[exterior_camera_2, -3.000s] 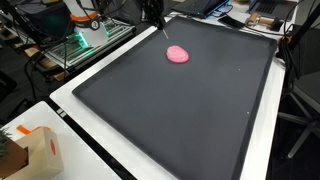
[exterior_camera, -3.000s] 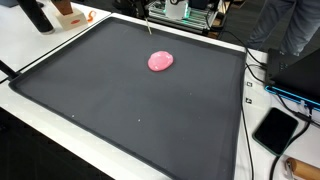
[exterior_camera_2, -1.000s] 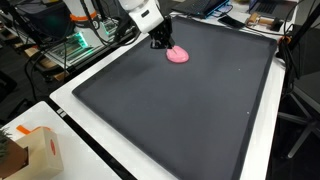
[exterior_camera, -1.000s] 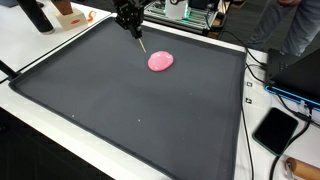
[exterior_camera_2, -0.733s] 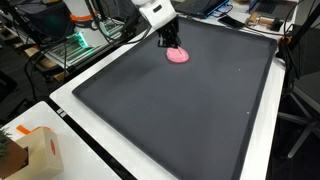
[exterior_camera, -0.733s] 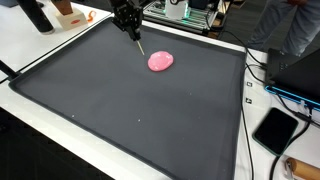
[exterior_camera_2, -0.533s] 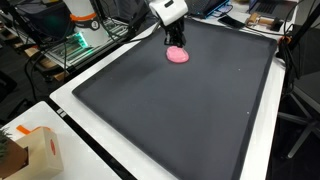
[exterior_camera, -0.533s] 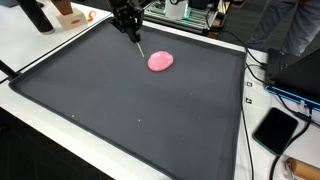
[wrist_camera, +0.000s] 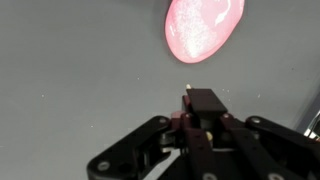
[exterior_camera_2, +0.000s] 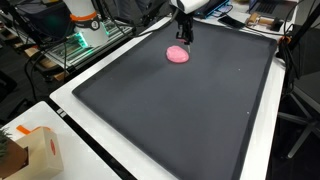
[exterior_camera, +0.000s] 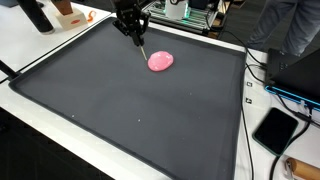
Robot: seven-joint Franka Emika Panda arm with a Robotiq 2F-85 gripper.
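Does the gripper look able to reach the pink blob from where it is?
Likely yes: the gripper, shut on a thin stick, hangs close beside the pink blob, with nothing between them on the black mat.

A pink blob [exterior_camera: 160,61], roughly oval, low and glossy, lies flat on the dark mat [exterior_camera: 120,110]. In the wrist view its surface looks translucent and faintly speckled, with a rounded edge
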